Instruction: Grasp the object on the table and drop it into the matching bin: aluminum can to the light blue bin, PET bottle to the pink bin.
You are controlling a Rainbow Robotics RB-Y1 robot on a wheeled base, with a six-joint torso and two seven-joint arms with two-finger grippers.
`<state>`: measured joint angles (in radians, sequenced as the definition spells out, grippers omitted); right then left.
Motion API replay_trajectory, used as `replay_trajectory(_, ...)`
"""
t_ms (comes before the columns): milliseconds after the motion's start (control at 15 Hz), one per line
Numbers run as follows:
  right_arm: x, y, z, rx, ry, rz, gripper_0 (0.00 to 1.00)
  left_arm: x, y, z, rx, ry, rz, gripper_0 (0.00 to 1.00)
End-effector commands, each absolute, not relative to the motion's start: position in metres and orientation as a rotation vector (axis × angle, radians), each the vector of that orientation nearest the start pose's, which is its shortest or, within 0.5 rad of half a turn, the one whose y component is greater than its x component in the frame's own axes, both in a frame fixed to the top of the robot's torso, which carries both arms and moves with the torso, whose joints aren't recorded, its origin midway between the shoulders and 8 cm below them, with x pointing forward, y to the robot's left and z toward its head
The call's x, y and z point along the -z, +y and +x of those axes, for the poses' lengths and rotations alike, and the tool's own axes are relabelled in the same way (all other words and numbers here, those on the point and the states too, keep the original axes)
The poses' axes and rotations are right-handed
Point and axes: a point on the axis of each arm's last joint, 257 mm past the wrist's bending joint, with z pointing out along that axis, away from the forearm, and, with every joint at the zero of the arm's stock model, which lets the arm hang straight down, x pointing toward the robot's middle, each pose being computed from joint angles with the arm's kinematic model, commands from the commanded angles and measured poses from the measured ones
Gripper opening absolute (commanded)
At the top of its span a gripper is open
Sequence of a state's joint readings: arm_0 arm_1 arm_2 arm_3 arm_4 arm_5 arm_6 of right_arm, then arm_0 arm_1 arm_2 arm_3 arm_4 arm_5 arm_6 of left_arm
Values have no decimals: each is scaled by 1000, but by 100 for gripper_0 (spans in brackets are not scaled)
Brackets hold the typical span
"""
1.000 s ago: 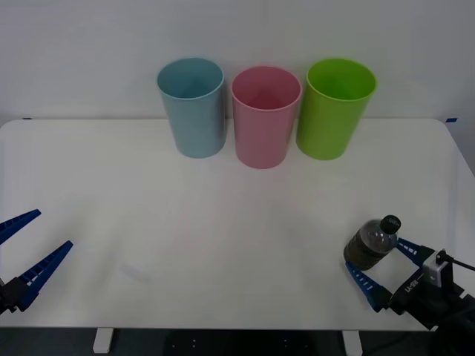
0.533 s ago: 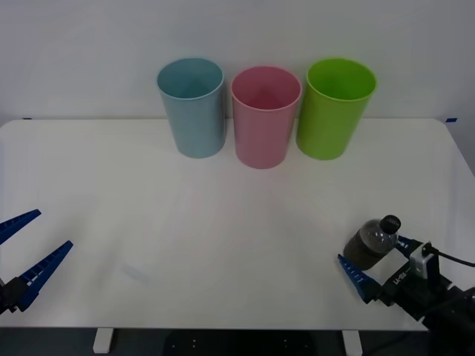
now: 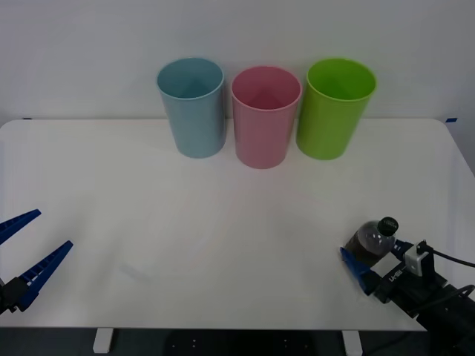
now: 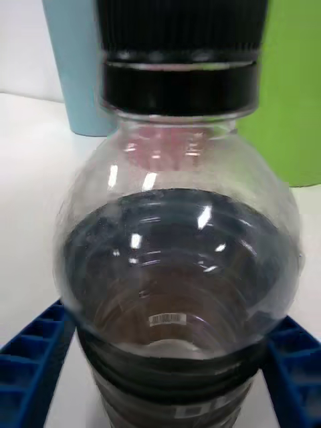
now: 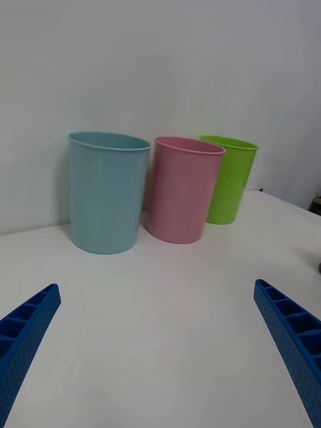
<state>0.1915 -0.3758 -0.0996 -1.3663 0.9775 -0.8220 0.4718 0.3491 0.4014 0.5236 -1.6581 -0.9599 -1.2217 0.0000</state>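
Front view: PET bottle [image 3: 373,239] stands between the right end effector's [image 3: 375,259] fingers.

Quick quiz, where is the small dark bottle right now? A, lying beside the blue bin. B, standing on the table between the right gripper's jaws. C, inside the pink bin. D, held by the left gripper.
B: the bottle stands upright on the table, the right gripper around its base.
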Motion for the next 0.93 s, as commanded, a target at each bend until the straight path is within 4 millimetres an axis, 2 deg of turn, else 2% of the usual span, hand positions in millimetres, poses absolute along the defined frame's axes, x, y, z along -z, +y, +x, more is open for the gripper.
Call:
replay_trajectory(67, 311, -255, 417, -344, 1583, -563, 0, 169, 330, 342, 567, 1441, 465, 100)
replay_trajectory(667, 303, -253, 414, -363, 1556, -576, 0, 169, 330, 342, 567, 1441, 465, 100)
replay_trajectory(933, 288, -256, 415, -361, 1529, -575, 0, 169, 330, 342, 567, 1441, 465, 100)
